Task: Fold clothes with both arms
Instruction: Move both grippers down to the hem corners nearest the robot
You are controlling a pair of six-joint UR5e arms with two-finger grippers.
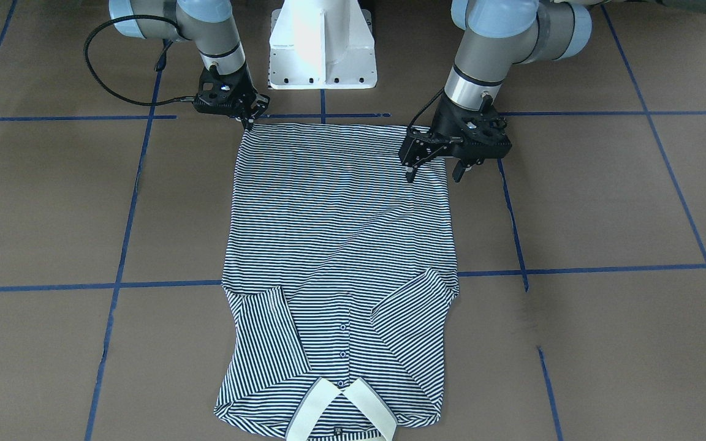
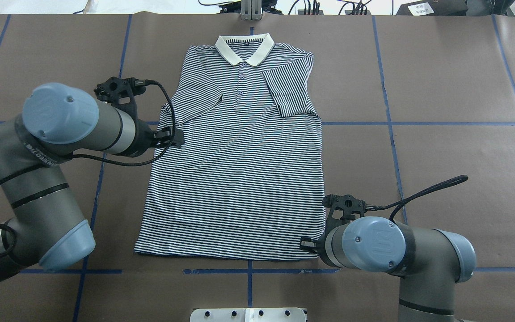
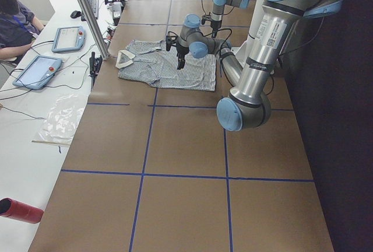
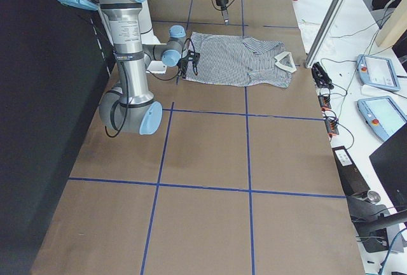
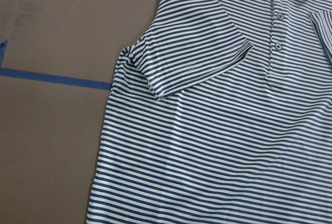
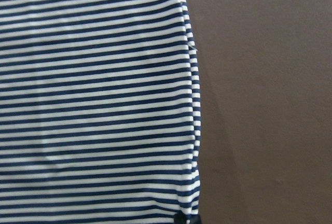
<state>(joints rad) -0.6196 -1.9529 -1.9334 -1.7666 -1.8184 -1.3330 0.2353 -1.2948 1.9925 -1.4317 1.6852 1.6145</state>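
While polo shirt is laid flat, front up, on brown table, both sleeves are seen folded inward over chest; white collar is pointed away from robot. Left gripper is held above shirt's side edge, fingers spread apart, nothing between them. Right gripper is set at hem corner, fingers drawn together; cloth is pinched between them.

The collar runs off the front view's bottom edge.
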